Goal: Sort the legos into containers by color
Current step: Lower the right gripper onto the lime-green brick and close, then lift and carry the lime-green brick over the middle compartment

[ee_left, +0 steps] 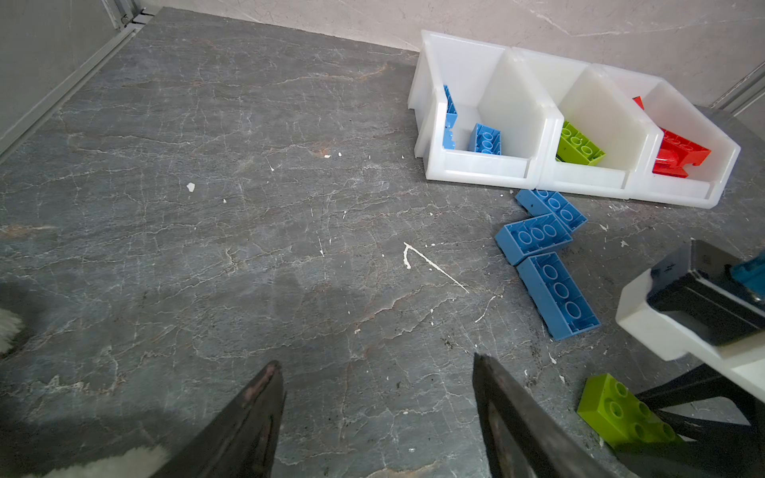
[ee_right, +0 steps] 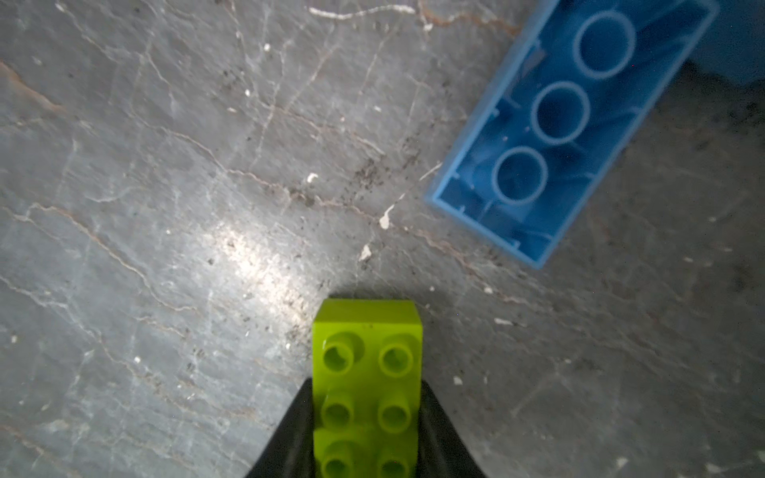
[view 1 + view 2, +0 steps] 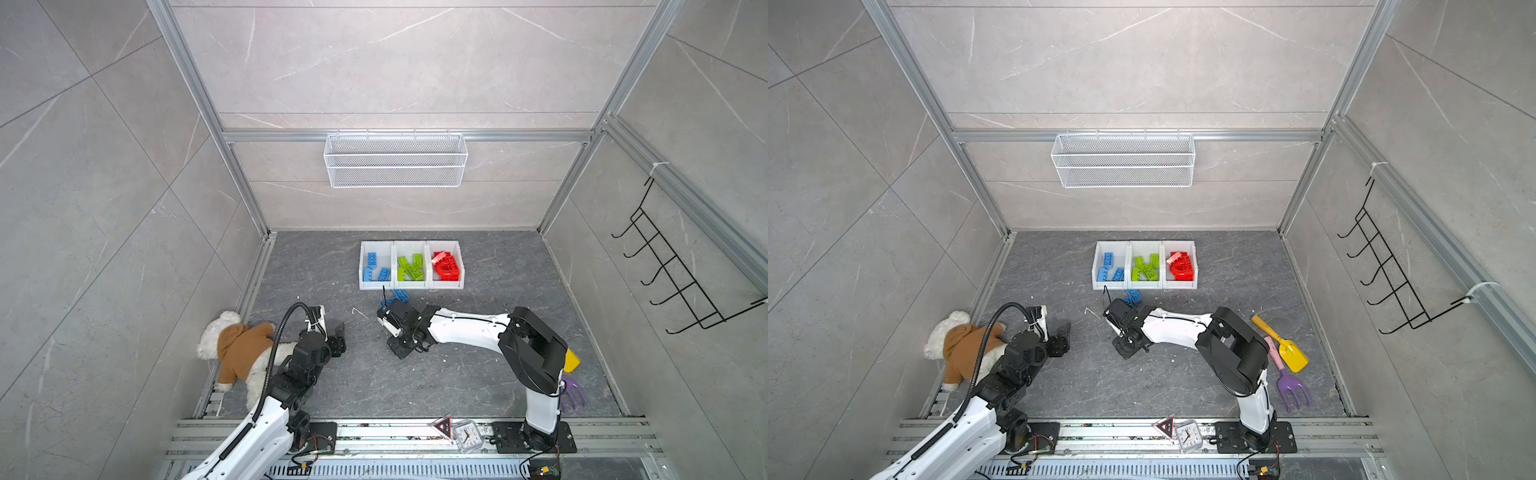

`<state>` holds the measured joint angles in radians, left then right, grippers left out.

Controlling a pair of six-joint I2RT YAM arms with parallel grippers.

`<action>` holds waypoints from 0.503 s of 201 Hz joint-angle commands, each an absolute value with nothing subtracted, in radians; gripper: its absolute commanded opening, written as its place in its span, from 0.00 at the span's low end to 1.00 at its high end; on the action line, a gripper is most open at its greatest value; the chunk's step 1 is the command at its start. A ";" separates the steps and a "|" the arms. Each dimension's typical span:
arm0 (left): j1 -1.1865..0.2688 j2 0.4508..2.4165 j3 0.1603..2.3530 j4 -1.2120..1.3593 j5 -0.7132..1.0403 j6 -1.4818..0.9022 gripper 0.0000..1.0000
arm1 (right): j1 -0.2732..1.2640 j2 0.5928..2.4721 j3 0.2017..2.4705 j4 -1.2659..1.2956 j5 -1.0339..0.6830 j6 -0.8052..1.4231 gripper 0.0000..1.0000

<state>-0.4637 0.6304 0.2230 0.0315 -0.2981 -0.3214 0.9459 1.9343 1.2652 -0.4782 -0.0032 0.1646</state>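
Right gripper (image 2: 366, 387) clamped on lime-green studded plastic brick (image 2: 366, 327), mid-table; left gripper (image 1: 376, 364) gapes empty. White plastic bins (image 3: 410, 285) at the back edge hold blue, green, red bricks (image 3: 410, 268); loose blue bricks (image 1: 534, 238) lie before them.

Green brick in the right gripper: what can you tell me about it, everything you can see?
The green brick is a lime, glossy plastic block with two rows of hollow round studs on top. It sits studs up, clamped on its long sides by the right gripper, low over the grey tabletop; whether it touches the surface is unclear. A blue brick lies close by, apart from it.
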 commanded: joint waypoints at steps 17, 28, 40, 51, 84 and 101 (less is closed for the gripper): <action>-0.456 0.636 0.231 0.073 -0.316 -0.327 0.75 | 0.915 1.848 1.250 -0.475 -0.029 0.188 0.32; -0.456 0.637 0.231 0.073 -0.316 -0.326 0.75 | 0.895 1.833 1.246 -0.460 -0.058 0.187 0.32; -0.456 0.638 0.232 0.074 -0.315 -0.326 0.75 | 0.864 1.820 1.249 -0.447 -0.114 0.185 0.31; -0.455 0.640 0.233 0.073 -0.313 -0.326 0.75 | 0.836 1.813 1.256 -0.439 -0.175 0.181 0.31; -0.456 0.635 0.232 0.072 -0.316 -0.328 0.74 | 0.756 1.789 1.279 -0.410 -0.276 0.159 0.30; -0.455 0.634 0.230 0.071 -0.317 -0.328 0.75 | 0.699 1.799 1.306 -0.404 -0.301 0.145 0.30</action>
